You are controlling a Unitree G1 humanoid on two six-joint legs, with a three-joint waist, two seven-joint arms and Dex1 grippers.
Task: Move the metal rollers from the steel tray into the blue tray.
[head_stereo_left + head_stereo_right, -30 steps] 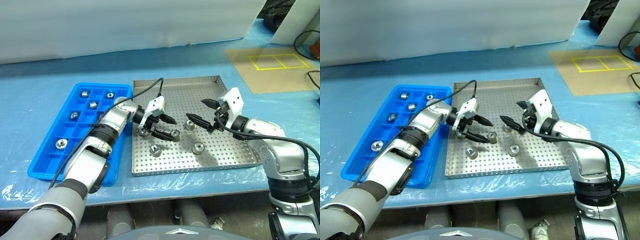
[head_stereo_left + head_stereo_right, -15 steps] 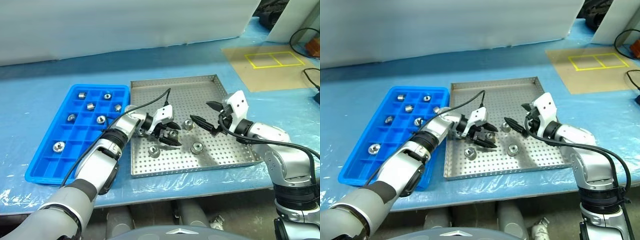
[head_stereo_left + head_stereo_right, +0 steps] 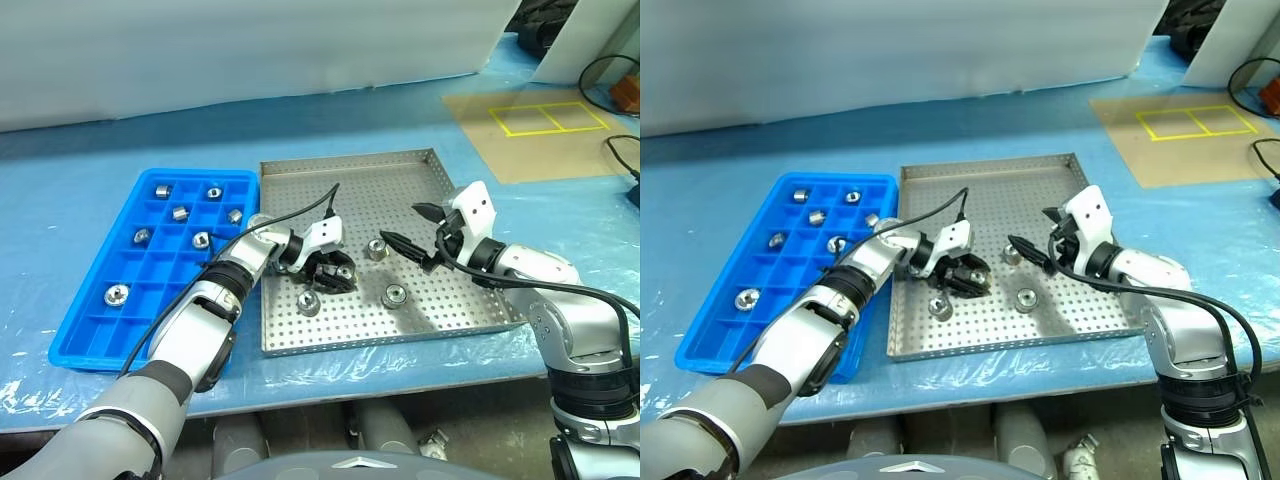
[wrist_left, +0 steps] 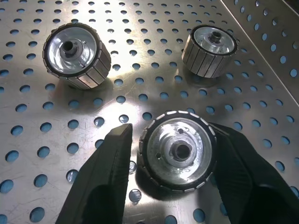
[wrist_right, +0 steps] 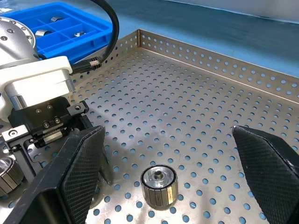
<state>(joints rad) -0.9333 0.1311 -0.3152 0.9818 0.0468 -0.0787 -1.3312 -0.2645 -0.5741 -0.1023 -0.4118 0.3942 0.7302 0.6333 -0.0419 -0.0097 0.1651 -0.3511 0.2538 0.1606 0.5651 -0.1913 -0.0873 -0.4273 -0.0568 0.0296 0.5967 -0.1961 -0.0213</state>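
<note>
The steel tray [image 3: 372,188] lies in the middle of the table, the blue tray [image 3: 160,272] beside it on the left. My left gripper [image 3: 338,275] is low over the steel tray's floor, its fingers [image 4: 110,163] closed in on a flanged metal roller [image 4: 180,149] that rests on the perforated floor. Loose rollers [image 3: 378,248] [image 3: 395,295] [image 3: 309,303] lie around it. Several rollers [image 3: 200,240] sit in the blue tray's compartments. My right gripper [image 3: 404,228] hovers open above the steel tray's right half, over one roller [image 5: 159,184], holding nothing.
The table is covered in blue plastic film. A brown board with a yellow taped rectangle [image 3: 545,120] lies at the back right. A white wall panel runs along the far edge. My left gripper's black cable [image 3: 300,212] arcs over the steel tray.
My left gripper has sunk a little toward the tray floor and its fingers have gone from wide apart to closed around a roller. My right gripper has stayed where it was, open.
</note>
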